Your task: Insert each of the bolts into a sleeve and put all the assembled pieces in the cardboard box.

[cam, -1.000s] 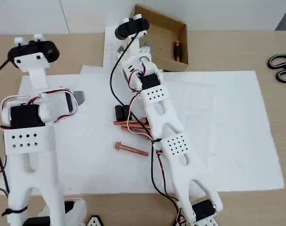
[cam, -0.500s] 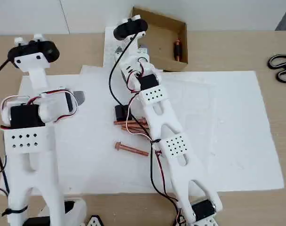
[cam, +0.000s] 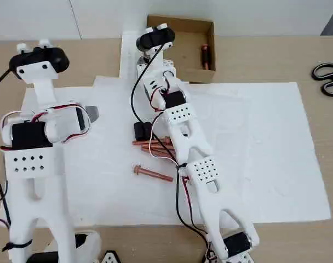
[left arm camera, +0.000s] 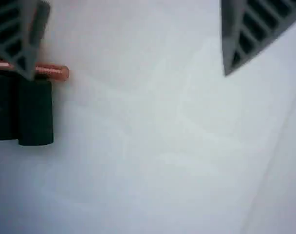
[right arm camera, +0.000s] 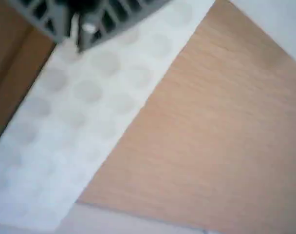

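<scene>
From above, the left arm (cam: 43,131) is folded over the white paper (cam: 265,142). The left gripper (cam: 91,114) is well apart from the copper bolts (cam: 153,173) and the black sleeve (cam: 142,130). The right arm (cam: 180,118) stretches to the cardboard box (cam: 212,33), where one sleeved bolt (cam: 205,55) lies by the right wall.

The left wrist view shows the left jaws spread wide over the paper, with the sleeve touching a bolt.

In the right wrist view, the right gripper (right arm camera: 82,29) hangs over a foam strip (right arm camera: 89,112) beside the bare table (right arm camera: 211,122). Whether it is open or closed cannot be told.

1 assembled pc (cam: 205,56) in cardboard box (cam: 187,49); bolts (cam: 153,173) loose on wht sheet (cam: 254,142)
</scene>
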